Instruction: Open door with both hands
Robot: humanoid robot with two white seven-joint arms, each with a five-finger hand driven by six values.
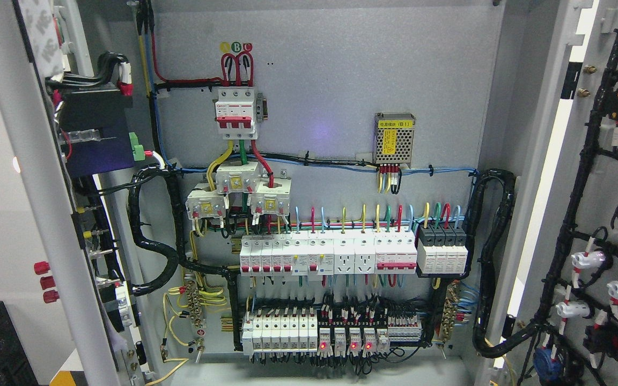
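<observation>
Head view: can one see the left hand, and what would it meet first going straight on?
Neither hand shows, so its direction cannot be told. Entering low and going straight into the open cabinet, it would probably meet the lower breaker row first; depth is unclear.

From my remote seat I can read very little. At the upper centre-left of the frame, three round tags (236, 47) sit above the red-toggled main breaker (236, 112); the green one shows the letter B and the red one the letter C, while the yellow one's letter is too faint for me to make out. Right of centre, a small metal-mesh power supply (394, 138) carries a yellow label (395, 124) with Chinese characters ending in a bracketed mark; I cannot read them reliably. Printing on the white breaker rows (328, 256) lower down is too small to read.
</observation>
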